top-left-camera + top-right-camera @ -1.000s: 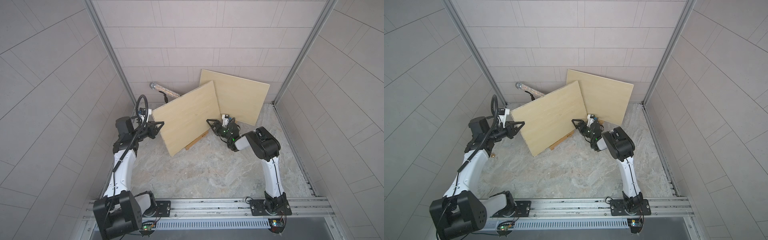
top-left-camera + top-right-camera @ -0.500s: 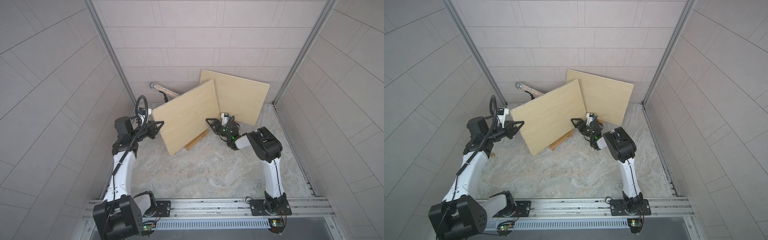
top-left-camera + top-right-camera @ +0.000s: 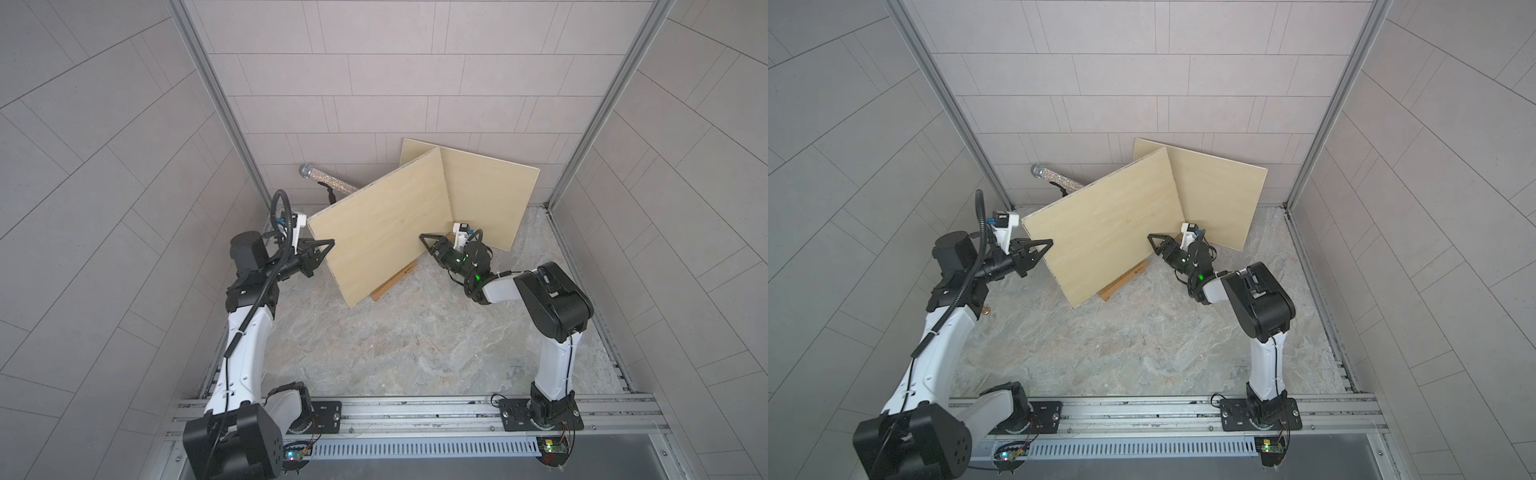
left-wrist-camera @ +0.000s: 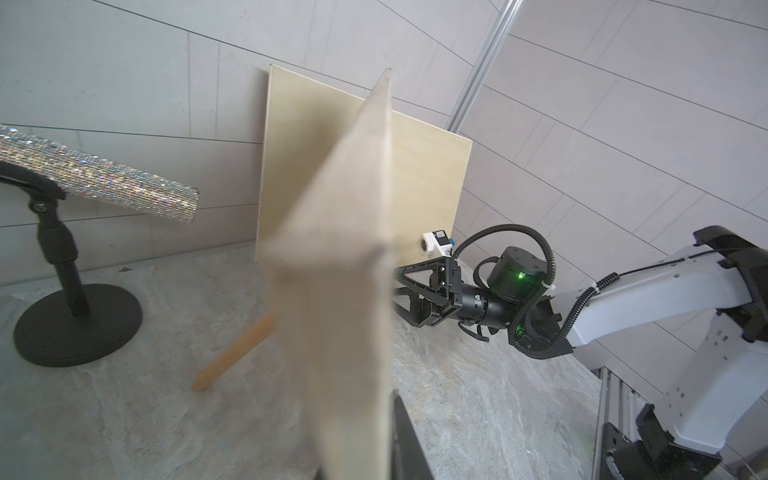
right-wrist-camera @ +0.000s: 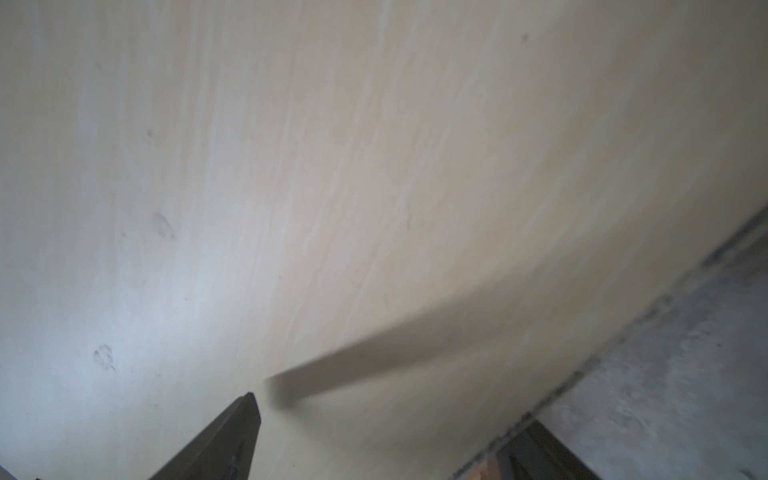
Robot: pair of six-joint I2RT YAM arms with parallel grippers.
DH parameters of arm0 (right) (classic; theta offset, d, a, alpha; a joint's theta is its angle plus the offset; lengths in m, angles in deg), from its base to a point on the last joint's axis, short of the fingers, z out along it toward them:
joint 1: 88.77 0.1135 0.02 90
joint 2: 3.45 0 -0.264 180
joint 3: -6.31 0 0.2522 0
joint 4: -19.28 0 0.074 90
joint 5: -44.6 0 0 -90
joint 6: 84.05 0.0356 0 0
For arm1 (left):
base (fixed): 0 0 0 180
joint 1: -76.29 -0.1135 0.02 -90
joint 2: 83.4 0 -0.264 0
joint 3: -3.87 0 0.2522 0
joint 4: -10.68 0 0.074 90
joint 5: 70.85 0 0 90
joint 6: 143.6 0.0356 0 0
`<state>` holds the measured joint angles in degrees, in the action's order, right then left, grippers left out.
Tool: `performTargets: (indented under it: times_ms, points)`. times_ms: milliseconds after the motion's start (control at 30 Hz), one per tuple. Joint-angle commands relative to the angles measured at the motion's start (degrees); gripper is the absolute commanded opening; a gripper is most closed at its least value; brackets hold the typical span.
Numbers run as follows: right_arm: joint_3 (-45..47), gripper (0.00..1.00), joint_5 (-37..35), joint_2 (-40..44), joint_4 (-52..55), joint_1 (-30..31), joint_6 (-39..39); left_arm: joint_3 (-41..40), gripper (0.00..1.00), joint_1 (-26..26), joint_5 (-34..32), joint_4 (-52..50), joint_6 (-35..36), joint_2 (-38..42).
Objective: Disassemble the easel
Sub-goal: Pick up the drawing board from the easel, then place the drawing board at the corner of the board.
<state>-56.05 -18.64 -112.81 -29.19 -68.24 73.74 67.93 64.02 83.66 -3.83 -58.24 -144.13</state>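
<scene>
in both top views the board (image 3: 386, 224) (image 3: 1108, 224) stands tilted on its lower edge at the back of the floor (image 3: 395, 340). a strip of the easel (image 3: 392, 284) (image 3: 1121, 282) pokes out beneath it. the left gripper (image 3: 330, 243) (image 3: 1048, 243) is pinched together on the board's left edge. the right gripper (image 3: 426, 243) (image 3: 1154, 243) sits at the board's right edge, gripping it. a second board (image 3: 486, 199) leans on the wall (image 3: 374, 104). a glitter mic (image 3: 328, 183) stands behind the first board's left part.

in the left wrist view the board's edge runs close to the lens, with one left finger (image 4: 405, 440) beside it. part of the easel lies on the floor beyond. the board hides the right gripper's tips.

in the right wrist view the board's face fills most of the frame, blurred. the two fingers (image 5: 224, 444) stand on either side of the board, and floor shows past the board's edge.
</scene>
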Motion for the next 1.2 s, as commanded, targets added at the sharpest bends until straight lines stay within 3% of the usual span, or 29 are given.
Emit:
performTargets:
  times_ms: [0,233,533,967,1167]
  points:
    - [2.73,0.90,4.73,9.24,-12.91,-0.05,-0.89,-2.47,0.00,1.93,-3.91,0.33,3.15,1.98]
    - [14.86,0.90,4.77,20.14,-9.43,-3.18,-2.08,-9.35,0.00,7.54,-4.50,-1.08,0.14,6.95]
    - [28.19,0.91,4.31,36.14,5.62,-4.19,-7.08,-14.59,0.00,13.96,-8.65,-6.70,0.53,11.49]
    - [31.72,0.93,5.49,41.66,24.16,-3.62,-11.52,-15.24,0.00,17.78,-9.23,-7.87,-0.03,10.36]
    - [30.25,0.93,5.24,46.34,38.95,-3.48,-14.55,-15.39,0.00,19.39,-9.49,-7.95,-0.32,9.45]
